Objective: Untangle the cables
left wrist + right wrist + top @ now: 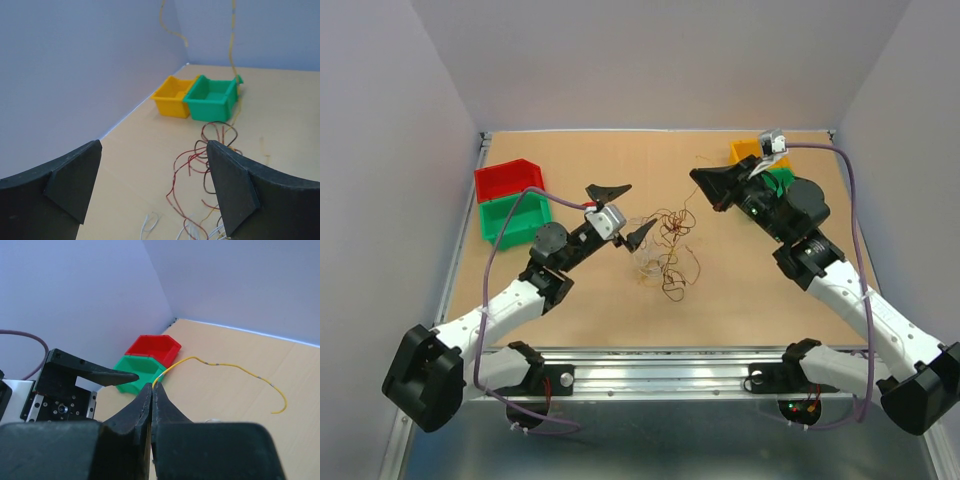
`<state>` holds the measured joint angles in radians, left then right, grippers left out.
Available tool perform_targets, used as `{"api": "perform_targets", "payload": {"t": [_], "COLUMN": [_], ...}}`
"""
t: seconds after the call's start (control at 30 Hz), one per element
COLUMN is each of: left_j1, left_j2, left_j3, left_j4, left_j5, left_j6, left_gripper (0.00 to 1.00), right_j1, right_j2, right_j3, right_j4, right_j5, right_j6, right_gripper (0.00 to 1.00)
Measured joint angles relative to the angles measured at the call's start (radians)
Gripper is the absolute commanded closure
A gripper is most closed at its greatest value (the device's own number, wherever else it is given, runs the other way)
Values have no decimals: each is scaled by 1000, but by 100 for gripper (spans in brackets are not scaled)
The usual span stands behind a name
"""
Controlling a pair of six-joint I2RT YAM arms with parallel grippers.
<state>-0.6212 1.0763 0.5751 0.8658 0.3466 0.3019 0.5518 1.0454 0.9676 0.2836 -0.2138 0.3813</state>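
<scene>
Your left jaws are standing wide apart and empty, just left of the cables [665, 250], seemingly waiting to take a strand. The cables are lying loosely knotted mid-table [720, 300]. Your right jaws are pinching together on a yellow wire [220, 365], holding it raised, likely to draw it free. Plain pale walls [650, 60] are enclosing the tan surface.

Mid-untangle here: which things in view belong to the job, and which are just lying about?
Part of the job:
- tangle of thin cables mid-table
- yellow wire, pinched in the shut right pincer
- left pincer, open beside the tangle

Just lying about:
- red bin and left green bin
- yellow bin and right green bin
</scene>
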Motion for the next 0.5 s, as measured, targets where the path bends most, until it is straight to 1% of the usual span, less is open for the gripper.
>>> {"api": "perform_targets", "payload": {"t": [0.1,0.2,0.3,0.33,0.4,0.5], "left_j1": [-1,-9,-28,-35,-58,-85], "left_j2": [11,62,151,173,227,295], "left_j3": [-20,-19,-13,-9,8,71], "left_j4": [83,151,209,212,216,208], "left_j5": [109,184,263,275,286,280], "left_j6": [-34,-58,-69,-68,-63,-52], "left_gripper": [2,5,7,7,12,13], "right_j1": [0,0,0,0,0,2], "right_j2": [0,4,13,16,21,30], "right_j3": [6,13,27,31,37,46], "right_j4": [-16,-25,-31,-32,-32,-32], "right_j5": [-24,-48,-64,-71,-81,-98], "right_j6": [1,6,10,13,18,26], "right_gripper": [99,99,99,100,99,99]}}
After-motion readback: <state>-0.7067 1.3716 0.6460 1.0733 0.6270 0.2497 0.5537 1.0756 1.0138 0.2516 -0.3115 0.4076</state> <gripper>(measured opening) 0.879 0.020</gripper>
